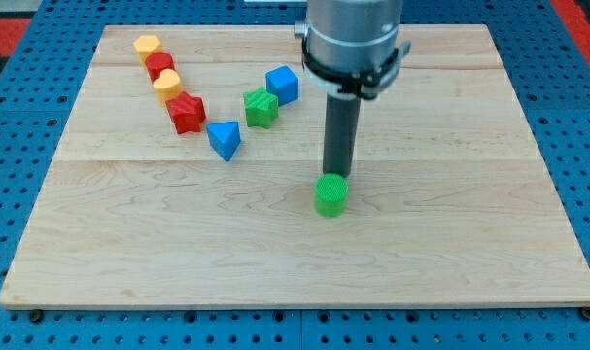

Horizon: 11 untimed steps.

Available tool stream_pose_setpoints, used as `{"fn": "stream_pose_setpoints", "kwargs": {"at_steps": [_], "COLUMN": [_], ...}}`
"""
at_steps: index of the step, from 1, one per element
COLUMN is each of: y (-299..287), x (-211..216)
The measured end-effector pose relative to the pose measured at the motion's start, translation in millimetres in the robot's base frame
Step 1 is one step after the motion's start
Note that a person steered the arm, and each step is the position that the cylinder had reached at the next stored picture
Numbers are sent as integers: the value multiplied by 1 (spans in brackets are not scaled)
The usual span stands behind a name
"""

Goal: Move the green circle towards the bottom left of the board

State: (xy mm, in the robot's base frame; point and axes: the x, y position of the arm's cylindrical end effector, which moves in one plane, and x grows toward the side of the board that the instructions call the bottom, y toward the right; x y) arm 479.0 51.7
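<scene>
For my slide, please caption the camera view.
My tip touches the green circle from behind, mid-board.

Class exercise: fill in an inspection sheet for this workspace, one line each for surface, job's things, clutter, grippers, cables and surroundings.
Surface: wooden board, flat.
Job's things: green circle near the centre; my tip at its top edge.
Clutter: green block, blue cube, blue triangle, red star, red block, two yellow blocks, at the view's upper left.
Grippers: none; rod only.
Cables: nothing seen.
Surroundings: blue pegboard.
</scene>
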Motion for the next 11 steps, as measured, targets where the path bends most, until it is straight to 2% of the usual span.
{"fn": "stream_pose_setpoints", "kwargs": {"at_steps": [1,2,3,4,5,6,8,9,10,11], "y": [41,-1,-56,-29,-46,-94,-189,-203,-237,-247], "x": [20,40,34,15,3,34,43,33,63,63]}}
